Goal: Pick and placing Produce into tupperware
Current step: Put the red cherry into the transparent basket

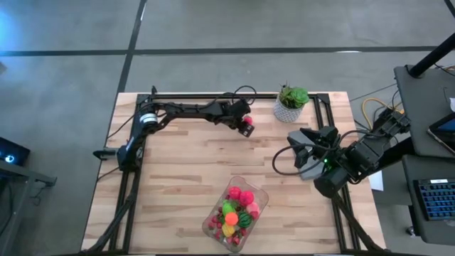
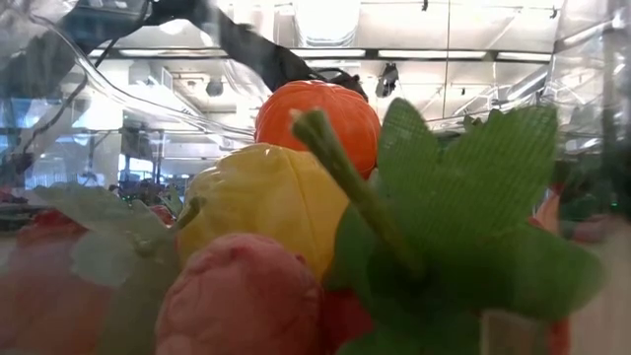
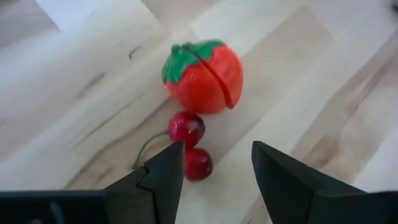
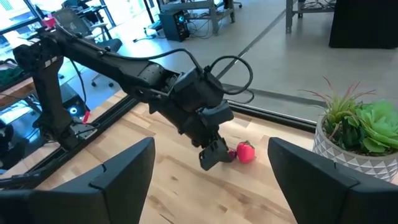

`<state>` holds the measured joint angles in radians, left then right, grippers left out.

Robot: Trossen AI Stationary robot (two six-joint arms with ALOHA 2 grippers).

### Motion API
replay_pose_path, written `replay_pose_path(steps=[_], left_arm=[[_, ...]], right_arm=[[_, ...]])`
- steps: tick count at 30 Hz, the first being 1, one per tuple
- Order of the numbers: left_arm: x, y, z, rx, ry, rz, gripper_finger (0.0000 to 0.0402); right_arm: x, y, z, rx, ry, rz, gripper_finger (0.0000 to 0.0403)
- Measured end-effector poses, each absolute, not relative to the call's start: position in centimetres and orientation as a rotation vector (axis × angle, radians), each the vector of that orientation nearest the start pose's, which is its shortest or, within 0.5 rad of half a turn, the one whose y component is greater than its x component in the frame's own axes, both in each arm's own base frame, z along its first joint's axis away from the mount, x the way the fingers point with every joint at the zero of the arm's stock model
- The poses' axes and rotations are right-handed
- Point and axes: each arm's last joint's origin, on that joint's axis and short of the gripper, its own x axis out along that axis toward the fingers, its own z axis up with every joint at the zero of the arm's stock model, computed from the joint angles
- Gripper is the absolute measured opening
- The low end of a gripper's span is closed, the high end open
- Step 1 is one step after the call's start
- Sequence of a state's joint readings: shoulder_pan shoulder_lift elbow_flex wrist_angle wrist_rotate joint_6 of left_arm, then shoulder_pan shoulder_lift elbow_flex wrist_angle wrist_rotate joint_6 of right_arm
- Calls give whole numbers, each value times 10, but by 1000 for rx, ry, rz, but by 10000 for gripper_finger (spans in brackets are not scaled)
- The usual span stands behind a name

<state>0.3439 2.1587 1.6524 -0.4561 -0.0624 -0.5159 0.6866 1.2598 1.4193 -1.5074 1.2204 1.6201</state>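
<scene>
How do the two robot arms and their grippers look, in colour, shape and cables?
Both arms are dark, nearly black, built of slim jointed links. The left arm has a silver ring near its base and black cables looping along it. Its left gripper has two broad, wedge-shaped dark fingers. The right arm is bulkier, with a small green light; its right gripper has similar flat dark fingers.

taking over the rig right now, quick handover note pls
Left tool: open, low over the cherries beside the strawberry at the table's far side, holding nothing.
Right tool: open, empty, waiting at the right of the table near the potted plant.
Done: the container near the front edge already holds a heap of fruit.
Left: the cherries and the strawberry are not yet in it.
</scene>
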Motion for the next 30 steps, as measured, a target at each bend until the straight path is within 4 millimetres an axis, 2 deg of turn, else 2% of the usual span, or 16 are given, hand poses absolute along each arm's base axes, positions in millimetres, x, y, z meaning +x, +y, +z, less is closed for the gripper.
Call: replay_pose_path(steps=[8, 22, 30], left_arm=[[436, 158, 162, -608, 906, 627, 173], [436, 158, 161, -594, 904, 647, 172], [436, 158, 160, -597, 907, 649, 131]], right_arm=[[163, 99, 377, 408, 206, -838, 309], [164, 99, 377, 412, 204, -838, 310], [164, 99, 377, 414, 203, -837, 304]])
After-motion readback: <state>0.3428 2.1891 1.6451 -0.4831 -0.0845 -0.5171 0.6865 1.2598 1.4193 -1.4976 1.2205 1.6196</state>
